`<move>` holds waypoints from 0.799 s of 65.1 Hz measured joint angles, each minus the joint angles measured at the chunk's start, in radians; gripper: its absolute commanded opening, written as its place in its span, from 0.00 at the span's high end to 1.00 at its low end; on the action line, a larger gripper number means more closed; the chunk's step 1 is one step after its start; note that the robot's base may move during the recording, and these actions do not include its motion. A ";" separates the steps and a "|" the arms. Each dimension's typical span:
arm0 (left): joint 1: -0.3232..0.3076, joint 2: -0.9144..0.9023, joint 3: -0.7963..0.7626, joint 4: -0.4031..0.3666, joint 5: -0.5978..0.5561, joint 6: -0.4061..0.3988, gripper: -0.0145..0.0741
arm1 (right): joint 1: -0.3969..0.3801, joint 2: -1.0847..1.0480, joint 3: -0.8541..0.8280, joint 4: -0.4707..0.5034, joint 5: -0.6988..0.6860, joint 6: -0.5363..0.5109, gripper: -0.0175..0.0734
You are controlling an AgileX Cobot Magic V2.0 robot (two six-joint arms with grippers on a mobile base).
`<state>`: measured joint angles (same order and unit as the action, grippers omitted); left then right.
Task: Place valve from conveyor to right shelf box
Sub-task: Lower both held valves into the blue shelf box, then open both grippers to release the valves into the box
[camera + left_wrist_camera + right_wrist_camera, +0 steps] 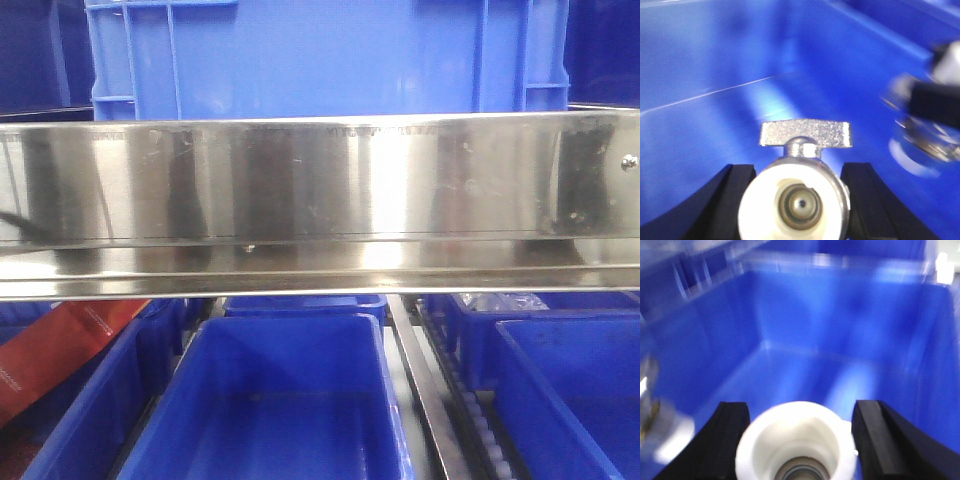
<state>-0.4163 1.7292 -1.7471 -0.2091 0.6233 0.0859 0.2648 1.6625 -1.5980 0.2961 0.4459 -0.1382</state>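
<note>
left gripper (800, 167): part-closed and clamped on T-handle valve (792, 200), black fingers (735, 200) tight on both sides of the body. White-capped port faces the wrist cam. Silver handle (806, 135) sits crosswise just past the fingertips. Beyond it, blue box (715, 60) interior. right gripper's valve (925, 125) sits ahead-right of the gripper, blurred, apart from this one.

right gripper (801, 405): similar width, closed around second valve (795, 440), white cap between the pads (872, 435). Ahead, blue container (840, 315) walls and corner; can't tell if it's the same box. Blurry metal part (655, 425) at near left, unidentifiable.
</note>
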 measured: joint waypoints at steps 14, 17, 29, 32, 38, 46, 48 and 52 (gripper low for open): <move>0.002 0.030 0.000 -0.002 0.037 -0.001 0.68 | 0.007 0.023 0.000 0.000 0.002 0.000 0.56; 0.002 0.034 0.000 0.000 0.039 -0.001 0.58 | 0.007 0.023 0.000 0.000 0.002 0.000 0.52; 0.002 0.036 -0.001 -0.004 0.022 -0.002 0.32 | 0.007 0.023 -0.005 0.000 -0.012 0.000 0.33; 0.002 0.036 -0.003 -0.006 0.014 -0.002 0.30 | 0.007 0.021 -0.009 0.002 -0.022 0.000 0.30; 0.002 0.036 -0.003 -0.006 0.012 -0.002 0.30 | 0.007 0.019 -0.013 0.004 -0.025 0.000 0.28; 0.002 0.036 -0.003 -0.006 0.005 -0.002 0.30 | 0.007 0.019 -0.013 0.004 -0.025 0.000 0.30; 0.002 0.036 -0.003 -0.006 0.005 -0.002 0.31 | 0.007 0.019 -0.013 0.004 -0.025 0.000 0.32; 0.002 0.036 -0.003 -0.006 -0.001 -0.002 0.35 | 0.007 0.019 -0.013 0.004 -0.025 0.000 0.39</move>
<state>-0.4146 1.7652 -1.7496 -0.2149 0.6225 0.0836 0.2714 1.6818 -1.6114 0.3006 0.4213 -0.1382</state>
